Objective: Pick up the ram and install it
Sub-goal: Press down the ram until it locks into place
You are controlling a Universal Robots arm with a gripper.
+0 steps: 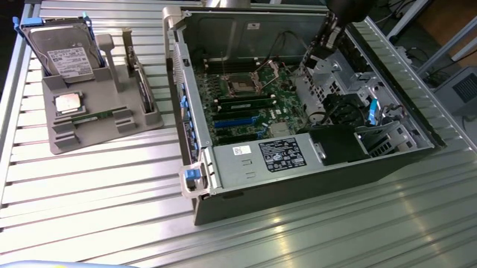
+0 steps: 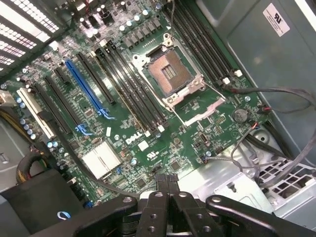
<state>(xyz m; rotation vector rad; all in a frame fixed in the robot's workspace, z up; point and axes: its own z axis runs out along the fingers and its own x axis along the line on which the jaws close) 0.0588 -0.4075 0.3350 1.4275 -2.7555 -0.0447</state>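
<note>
One ram stick (image 1: 100,116), slim and green, stands on its long edge in the grey holder tray (image 1: 75,139) on the exterior view's left, just below the square silver CPU chip (image 1: 68,104). My gripper (image 1: 310,62) hangs inside the open computer case (image 1: 298,178), over its far right part and well away from the tray. In the wrist view my gripper (image 2: 168,183) has its two fingers pressed together with nothing between them, above the edge of the green motherboard (image 2: 148,143). The long black memory slots (image 2: 131,94) run beside the open CPU socket (image 2: 169,74).
A silver hard drive (image 1: 63,50) with a white label stands at the back of the tray. Loose cables (image 2: 276,148) cross the case's metal frame near my fingers. The power supply (image 1: 276,156) fills the case's near end. The slatted metal table (image 1: 111,212) surrounds both.
</note>
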